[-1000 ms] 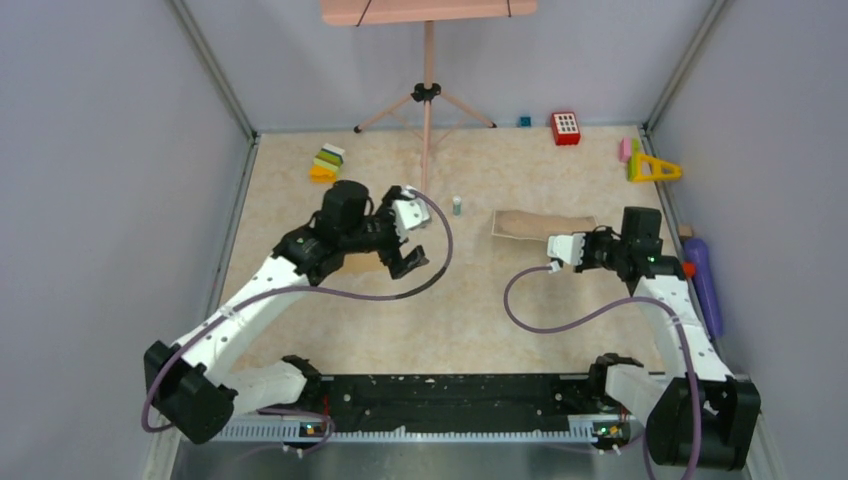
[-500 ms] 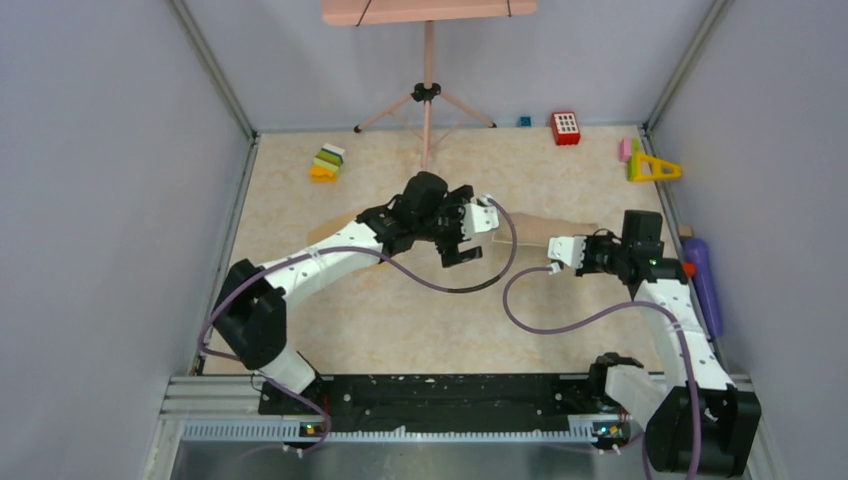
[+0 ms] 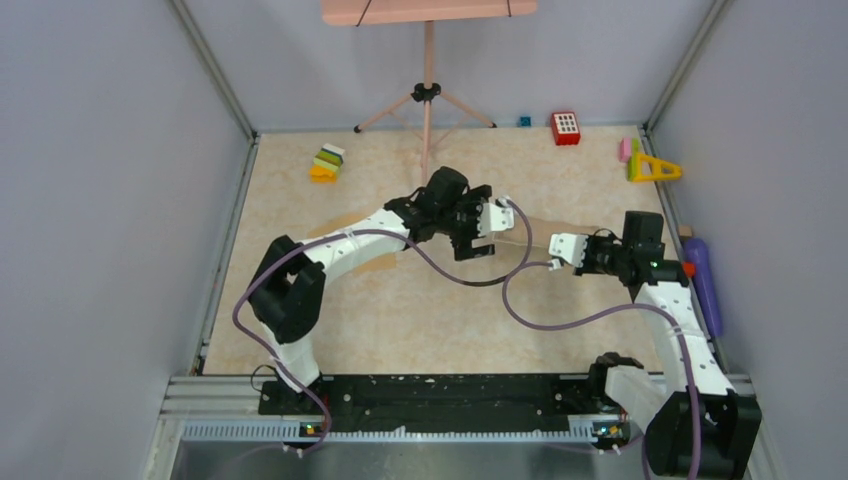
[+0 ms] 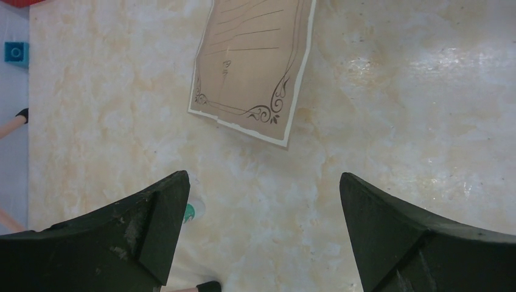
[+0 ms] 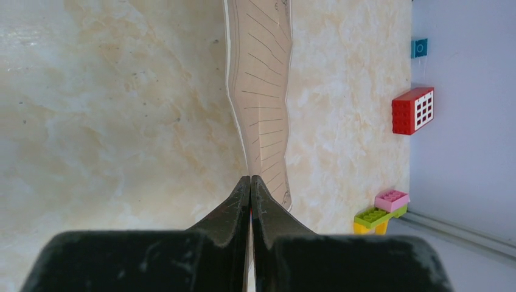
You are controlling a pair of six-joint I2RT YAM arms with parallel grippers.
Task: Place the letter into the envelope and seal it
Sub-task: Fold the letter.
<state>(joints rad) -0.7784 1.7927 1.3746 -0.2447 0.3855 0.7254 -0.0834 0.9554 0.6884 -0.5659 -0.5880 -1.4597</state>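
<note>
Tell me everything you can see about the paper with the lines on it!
The letter is a thin tan sheet with a pale cream border, dark ruled lines and curly swirls at its corners. It looks like paper and bends in a gentle wave instead of lying fully flat. The right gripper is shut on one end of it, and the rest stretches out over the marbled table. The left gripper hangs open above the other end, not touching it.

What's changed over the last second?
The left gripper, open, swung right from over the left-centre area to hover just short of the letter's free end. The right gripper stayed shut on the letter's other end, and the letter seems unmoved.
</note>
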